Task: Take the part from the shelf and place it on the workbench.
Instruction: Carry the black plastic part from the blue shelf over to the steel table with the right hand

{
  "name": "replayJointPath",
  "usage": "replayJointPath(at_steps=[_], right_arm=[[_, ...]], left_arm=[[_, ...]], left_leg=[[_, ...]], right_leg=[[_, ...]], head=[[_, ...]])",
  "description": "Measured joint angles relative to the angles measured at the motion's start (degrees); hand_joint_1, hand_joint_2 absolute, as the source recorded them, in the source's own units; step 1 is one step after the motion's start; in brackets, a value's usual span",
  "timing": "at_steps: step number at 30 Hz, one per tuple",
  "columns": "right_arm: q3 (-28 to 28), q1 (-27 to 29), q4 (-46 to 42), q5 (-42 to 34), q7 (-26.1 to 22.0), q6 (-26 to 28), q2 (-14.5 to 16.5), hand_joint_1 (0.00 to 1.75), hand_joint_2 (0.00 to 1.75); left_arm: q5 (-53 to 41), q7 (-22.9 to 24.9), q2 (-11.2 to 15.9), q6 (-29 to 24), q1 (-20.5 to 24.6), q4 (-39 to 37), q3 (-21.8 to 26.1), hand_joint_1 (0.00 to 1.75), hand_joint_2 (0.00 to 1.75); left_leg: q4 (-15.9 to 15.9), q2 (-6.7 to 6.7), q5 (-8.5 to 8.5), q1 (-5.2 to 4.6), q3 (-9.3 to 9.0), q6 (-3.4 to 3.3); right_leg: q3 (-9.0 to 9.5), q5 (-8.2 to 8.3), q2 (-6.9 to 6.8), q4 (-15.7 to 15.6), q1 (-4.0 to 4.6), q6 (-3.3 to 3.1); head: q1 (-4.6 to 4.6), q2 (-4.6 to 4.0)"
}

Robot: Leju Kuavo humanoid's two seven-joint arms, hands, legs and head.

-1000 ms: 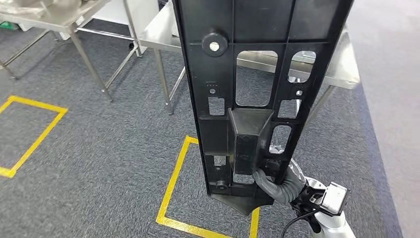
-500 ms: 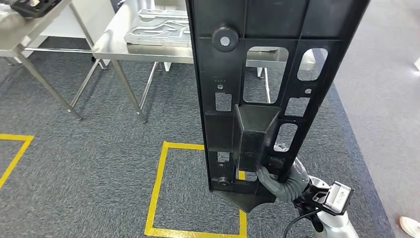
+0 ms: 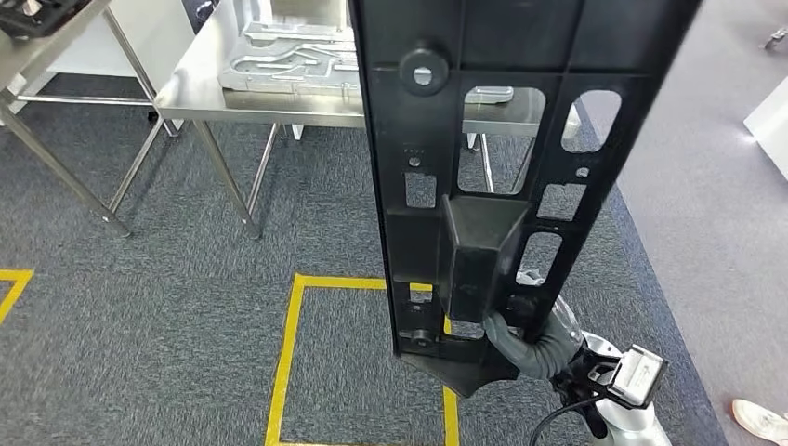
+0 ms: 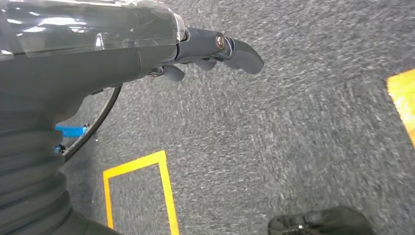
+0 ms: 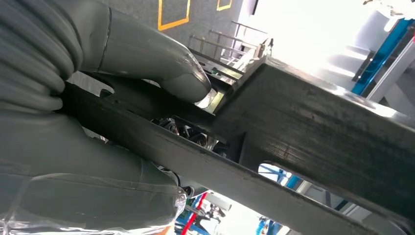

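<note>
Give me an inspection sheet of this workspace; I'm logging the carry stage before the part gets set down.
Surface: steel workbench ahead on grey carpet; part not yet on it.
Job's things: long black plastic part held upright near its lower end, above the floor.
Clutter: silver metal pieces lie on the workbench; a dark object sits on a second table at far left.
Hands: right hand grips the part; left hand holds nothing, fingers extended over carpet.
Cables: black cable loops at the right wrist; another runs by the left wrist.
Surroundings: yellow floor-tape square; a light shoe at the lower right edge.
</note>
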State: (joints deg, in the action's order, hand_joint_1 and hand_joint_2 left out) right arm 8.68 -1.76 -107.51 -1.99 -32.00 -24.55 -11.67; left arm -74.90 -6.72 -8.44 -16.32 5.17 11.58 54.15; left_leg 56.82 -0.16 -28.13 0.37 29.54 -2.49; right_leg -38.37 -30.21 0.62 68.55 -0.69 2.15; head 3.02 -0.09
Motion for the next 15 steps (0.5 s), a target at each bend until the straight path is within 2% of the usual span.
replayJointPath(at_steps=[1, 2, 3, 4, 5, 6, 7, 8, 11, 12, 13, 14, 15], right_arm=[[-0.05, 0.18, -0.02, 0.0, -0.04, 0.02, 0.0, 1.75, 1.75], [-0.08, 0.39, -0.02, 0.01, -0.06, 0.03, 0.0, 1.75, 1.75], [-0.1, 0.54, -0.02, 0.01, -0.06, 0.04, 0.0, 1.75, 1.75], [-0.11, 0.64, -0.03, 0.02, -0.06, 0.03, 0.0, 1.75, 1.75], [-0.11, 0.67, -0.03, 0.02, -0.06, 0.02, 0.0, 1.75, 1.75], [-0.11, 0.67, -0.02, 0.02, -0.07, -0.02, 0.01, 1.75, 1.75], [-0.09, 0.64, 0.0, 0.05, -0.06, -0.07, 0.03, 1.75, 1.75], [-0.07, 0.61, 0.01, 0.09, -0.05, -0.1, 0.05, 1.75, 1.75], [-0.02, 0.37, -0.03, 0.18, 0.02, -0.18, 0.09, 1.75, 1.75], [-0.01, 0.25, -0.04, 0.19, 0.02, -0.2, 0.09, 1.75, 1.75], [0.0, 0.12, -0.06, 0.19, 0.02, -0.22, 0.08, 1.75, 1.75], [0.01, 0.01, -0.05, 0.21, 0.01, -0.21, 0.05, 1.75, 1.75], [0.04, -0.1, -0.01, 0.26, 0.01, -0.14, 0.03, 1.75, 1.75]], left_arm=[[0.0, 0.01, 0.0, 0.03, 0.01, 0.0, 0.0, 0.0, 1.75], [0.0, 0.02, 0.0, 0.07, -0.02, 0.0, -0.01, 0.0, 1.75], [0.0, 0.02, -0.01, 0.1, -0.05, 0.0, -0.01, 0.0, 1.75], [0.01, 0.02, -0.05, 0.13, -0.07, 0.0, -0.01, 0.0, 1.75], [0.06, 0.02, -0.1, 0.15, -0.06, 0.0, -0.01, 0.0, 1.75], [0.12, 0.01, -0.15, 0.16, -0.04, 0.0, -0.01, 0.0, 1.75], [0.19, -0.01, -0.19, 0.16, 0.02, 0.0, 0.0, 0.0, 1.75], [0.27, -0.02, -0.19, 0.16, 0.09, 0.0, 0.01, 0.0, 1.75], [0.38, -0.04, -0.2, 0.16, 0.24, 0.0, 0.01, 0.0, 1.75], [0.39, -0.04, -0.2, 0.16, 0.28, 0.0, 0.01, 0.0, 1.75], [0.43, -0.05, -0.2, 0.16, 0.32, 0.0, 0.01, 0.0, 1.75], [0.48, -0.08, -0.2, 0.16, 0.32, 0.0, 0.01, 0.0, 1.75], [0.51, -0.15, -0.2, 0.16, 0.26, 0.0, 0.01, 0.0, 1.75]], left_leg=[[0.0, 0.01, -0.36, 0.02, -0.36, 0.04], [0.01, 0.02, -0.8, 0.06, -0.84, 0.16], [0.02, 0.02, -1.29, 0.13, -1.46, 0.31], [0.02, 0.03, -1.84, 0.22, -2.21, 0.49], [0.01, 0.03, -2.47, 0.3, -2.97, 0.71], [0.07, 0.05, -3.12, 0.33, -3.79, 1.0], [0.02, 0.08, -3.69, 0.32, -4.27, 1.35], [-0.18, 0.14, -4.19, 0.29, -4.65, 1.77], [0.6, 0.37, -4.05, 0.27, -5.11, 2.94], [2.46, 0.39, -3.64, 0.31, -4.46, 3.2], [5.14, 0.37, -3.65, 0.38, -2.99, 3.4], [8.69, 0.35, -4.33, 0.42, -0.75, 3.54], [12.36, 0.34, -5.78, 0.38, 1.82, 3.63]], right_leg=[[-2.32, -0.99, -0.06, 3.25, -0.19, 0.28], [-3.99, -1.18, -0.15, 5.01, -0.37, 0.45], [-4.59, -0.4, -0.27, 4.66, -0.53, 0.55], [-4.16, 1.28, -0.45, 2.33, -0.66, 0.58], [-3.0, 3.75, -0.74, -1.39, -0.74, 0.55], [-1.87, 5.95, -1.08, -4.95, -0.69, 0.43], [-1.0, 7.36, -1.34, -7.59, -0.53, 0.08], [-0.54, 8.21, -1.46, -9.02, -0.34, -0.37], [0.41, 7.67, -0.98, -9.7, -0.16, -1.85], [0.99, 7.34, -0.88, -9.95, -0.22, -2.28], [1.58, 7.02, -0.81, -10.11, -0.22, -2.66], [2.12, 6.63, -0.82, -10.25, -0.2, -2.98], [2.62, 6.17, -0.86, -10.28, -0.11, -3.26]], head=[[0.0, 0.0], [0.0, 0.0], [0.0, 0.0], [0.0, 0.0], [0.0, 0.0], [0.0, 0.0], [-0.02, 0.0], [-0.03, 0.0], [-0.04, 0.0], [-0.03, 0.0], [-0.04, 0.0], [-0.03, 0.0], [-0.03, 0.0]])
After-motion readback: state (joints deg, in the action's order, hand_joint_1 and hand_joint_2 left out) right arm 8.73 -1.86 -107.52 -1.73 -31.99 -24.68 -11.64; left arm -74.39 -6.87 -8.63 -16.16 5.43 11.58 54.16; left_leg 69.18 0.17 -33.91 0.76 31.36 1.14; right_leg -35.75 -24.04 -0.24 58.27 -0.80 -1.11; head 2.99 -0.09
